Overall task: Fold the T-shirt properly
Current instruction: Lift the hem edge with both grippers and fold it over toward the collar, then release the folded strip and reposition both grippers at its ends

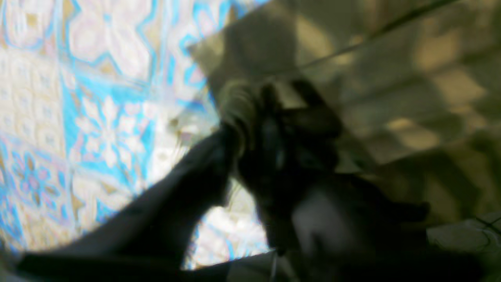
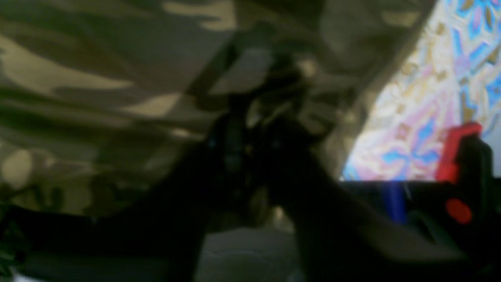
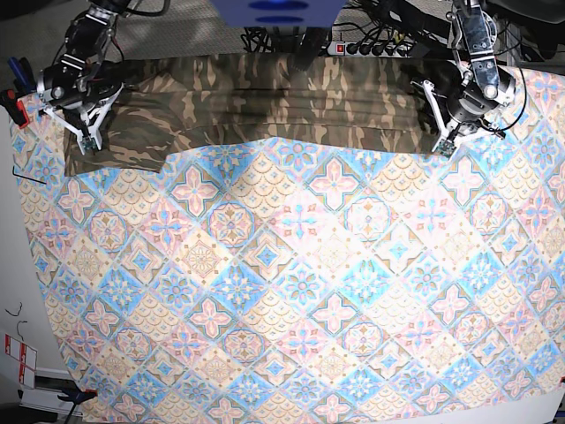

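Your tablecloth [image 3: 300,291], pastel blue-pink tile print, covered the whole table. The T-shirt [image 3: 265,106] lay in a long camouflage band along its far edge. A power strip [image 3: 366,49] sat behind it. The left gripper [image 3: 444,141] and right gripper [image 3: 88,137] were at the shirt's ends; both were nearly shut and starting to open.

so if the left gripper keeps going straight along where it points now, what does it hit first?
Probably the camouflage-print cloth T-shirt: the left gripper points down at its edge. The pastel tile-patterned tablecloth lies beside that; depth is unclear.
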